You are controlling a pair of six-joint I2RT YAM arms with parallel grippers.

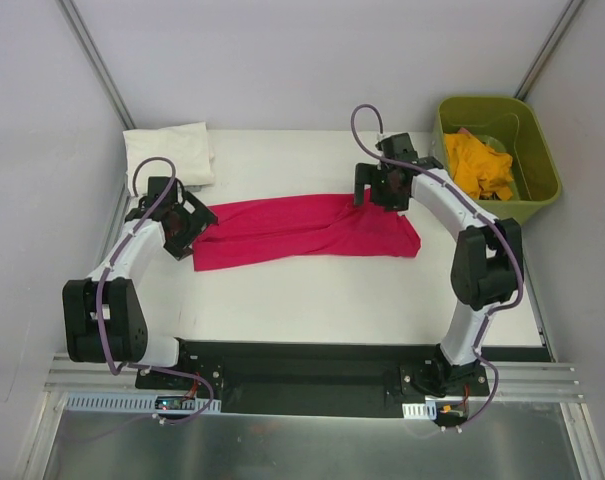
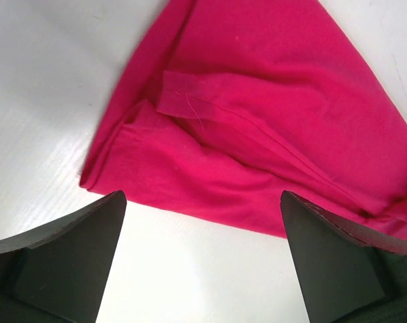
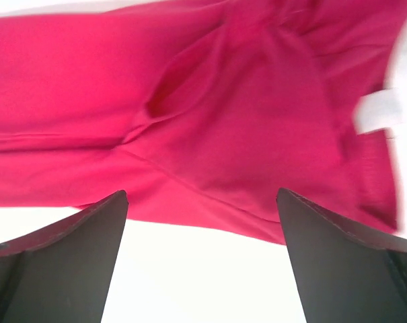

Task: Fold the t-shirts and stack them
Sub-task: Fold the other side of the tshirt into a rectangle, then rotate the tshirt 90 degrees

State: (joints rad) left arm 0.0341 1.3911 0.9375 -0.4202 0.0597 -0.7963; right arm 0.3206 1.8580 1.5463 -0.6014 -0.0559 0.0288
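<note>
Left gripper [image 2: 200, 196] and right gripper [image 3: 202, 194] hover wide open, holding nothing, over opposite ends of the pink t-shirt [image 1: 302, 232].

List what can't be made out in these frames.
- Top view: the green bin wall and the yellow garment heap hide anything beneath.
- Top view: the white folded cloth is too small to tell whether it is a t-shirt.
- Right wrist: the white label on the pink t-shirt is blurred and unreadable.
- Left wrist: the pink t-shirt runs off the top and right edges.
</note>
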